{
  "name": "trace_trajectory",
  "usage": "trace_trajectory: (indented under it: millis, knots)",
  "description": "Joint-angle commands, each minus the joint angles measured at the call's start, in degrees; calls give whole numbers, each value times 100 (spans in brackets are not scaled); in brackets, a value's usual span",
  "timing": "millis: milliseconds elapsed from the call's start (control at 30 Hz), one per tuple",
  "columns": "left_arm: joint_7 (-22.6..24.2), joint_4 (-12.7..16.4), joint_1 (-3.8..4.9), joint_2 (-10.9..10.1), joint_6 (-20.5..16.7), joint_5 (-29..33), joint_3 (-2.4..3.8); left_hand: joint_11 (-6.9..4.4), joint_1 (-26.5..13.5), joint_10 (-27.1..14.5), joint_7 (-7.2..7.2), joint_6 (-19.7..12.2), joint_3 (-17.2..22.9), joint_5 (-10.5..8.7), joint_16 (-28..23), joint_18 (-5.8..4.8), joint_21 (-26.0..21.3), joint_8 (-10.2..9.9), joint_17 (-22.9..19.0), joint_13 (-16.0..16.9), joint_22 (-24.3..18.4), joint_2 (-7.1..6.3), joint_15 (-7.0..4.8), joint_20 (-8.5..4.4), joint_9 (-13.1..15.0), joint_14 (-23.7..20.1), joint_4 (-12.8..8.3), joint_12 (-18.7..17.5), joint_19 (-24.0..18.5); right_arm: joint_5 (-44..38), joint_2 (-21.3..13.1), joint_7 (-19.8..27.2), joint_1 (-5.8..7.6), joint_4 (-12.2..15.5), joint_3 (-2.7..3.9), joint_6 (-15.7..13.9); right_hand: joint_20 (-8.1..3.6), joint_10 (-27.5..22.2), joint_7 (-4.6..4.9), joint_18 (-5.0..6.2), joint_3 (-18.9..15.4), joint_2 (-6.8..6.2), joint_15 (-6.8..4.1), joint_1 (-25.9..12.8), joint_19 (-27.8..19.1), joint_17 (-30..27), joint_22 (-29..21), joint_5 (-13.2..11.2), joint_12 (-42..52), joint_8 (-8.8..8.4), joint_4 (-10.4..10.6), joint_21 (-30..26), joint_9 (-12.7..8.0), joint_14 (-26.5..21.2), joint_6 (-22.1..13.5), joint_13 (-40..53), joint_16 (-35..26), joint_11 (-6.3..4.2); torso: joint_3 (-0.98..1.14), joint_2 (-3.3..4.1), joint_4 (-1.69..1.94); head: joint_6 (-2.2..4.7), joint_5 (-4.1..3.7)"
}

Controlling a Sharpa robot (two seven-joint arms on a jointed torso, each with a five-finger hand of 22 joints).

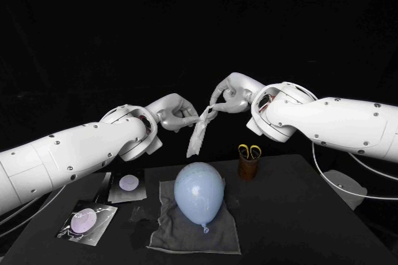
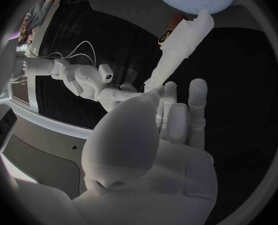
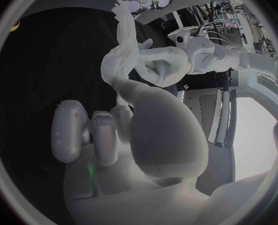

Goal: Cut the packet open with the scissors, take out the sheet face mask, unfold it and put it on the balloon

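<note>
The white sheet face mask (image 1: pixel 200 131) hangs as a folded strip in the air above the table's far edge. My left hand (image 1: pixel 176 111) and right hand (image 1: pixel 229 97) meet at its top end and both pinch it there. The left wrist view has the mask (image 2: pixel 179 50) running out from my left hand's fingertips (image 2: pixel 170 92), with the right hand (image 2: pixel 95 82) beside it. The right wrist view has the mask (image 3: pixel 125 32) between my right hand (image 3: pixel 129 130) and my left hand (image 3: pixel 161 65). The pale blue balloon (image 1: pixel 199 189) lies on a grey cloth (image 1: pixel 170 230) below.
Yellow-handled scissors (image 1: pixel 249 151) stand in a brown holder (image 1: pixel 248 168) at the table's far side, right of the balloon. Two packets lie to the left: one (image 1: pixel 127 185) near the balloon, another (image 1: pixel 85 222) nearer the front.
</note>
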Motion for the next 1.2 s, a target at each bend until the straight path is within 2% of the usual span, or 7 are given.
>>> trace_trajectory:
  millis: [33, 200, 233, 300, 600, 800, 1200]
  knots:
    - [227, 7, 13, 6, -185, 78, 8, -58, 41, 102, -17, 78, 132, 22, 40, 81, 55, 99, 22, -22, 46, -93, -59, -3, 111, 10, -111, -43, 60, -86, 13, 42, 2, -8, 6, -16, 7, 253, 37, -67, 22, -3, 16, -39, 160, 1505, 1140, 8, 17, 34, 9, 38, 6, 629, -13, 617, 20, -8, -3, -2, 3, 2, 9]
    - [401, 18, 13, 4, -455, 183, 8, -86, 68, 198, -33, 171, 309, 25, 83, 40, 223, 119, 212, -47, 289, -217, -92, -43, 144, 148, -128, -75, 234, -87, 28, 40, 2, -12, 5, -5, 7, 253, 37, -67, 22, -3, 16, -39, 160, 1505, 1140, 8, 17, 34, 9, 38, 6, 629, -13, 617, 20, -8, -2, 0, 1, -8, 12]
    - [421, 18, 13, 3, -496, 210, 7, -84, -22, 300, -48, 205, 342, 22, 107, 21, 286, 136, 320, -39, 384, -260, -90, -51, 170, 226, -60, -43, 308, -87, 30, 39, 2, -14, 5, -2, 7, 253, 37, -67, 22, -3, 16, -39, 160, 1505, 1140, 8, 17, 34, 9, 38, 6, 629, -13, 617, 20, -8, -2, 0, 1, -8, 12]
    - [435, 18, 13, 0, -545, 235, 7, -80, -162, 398, -79, 216, 309, 21, 114, 10, 310, 154, 351, -31, 426, -245, -85, -50, 195, 255, 53, -11, 344, -87, 33, 38, 2, -17, 5, 2, 7, 253, 37, -67, 22, -3, 16, -39, 160, 1505, 1140, 8, 17, 34, 9, 38, 6, 629, -13, 617, 20, -8, -1, 0, 0, -9, 14]
    - [361, -20, 14, -2, -656, 269, 7, -92, -269, 443, -110, 197, 280, 20, 107, 16, 287, 190, 318, 5, 390, -133, -99, -58, 272, 249, 153, 40, 327, -125, 31, 38, 2, -27, 4, 47, 8, 254, 37, -68, 31, -6, 16, -50, 161, 1505, 1140, 8, 18, 39, 1, 42, 7, 629, -15, 618, 20, -8, 0, -3, -1, -20, 13]
    - [199, -68, 32, 13, -556, 76, 6, -97, -343, 467, -120, 186, 217, 20, 106, 15, 278, 224, 327, 37, 386, -74, -104, -62, 337, 258, 193, 88, 330, -237, 37, 39, 2, -32, 4, 58, 8, 256, 36, -66, 35, -8, 16, -55, 158, 1505, 1138, 7, 21, 41, -2, 31, 8, 629, -15, 621, 20, -8, 1, -2, -2, -30, -4]
    - [-169, -116, 159, 41, -172, -511, -11, -154, -290, 568, -176, 231, 109, 20, 107, 10, 279, 257, 361, -14, 411, -223, -143, -76, 384, 275, 127, 50, 353, -643, 87, 55, 37, -187, 7, 58, 8, 255, 36, -67, 37, -9, 16, -59, 160, 1505, 1140, 7, 19, 43, -4, 40, 8, 629, -16, 620, 20, -8, 0, -6, 0, -52, -16]
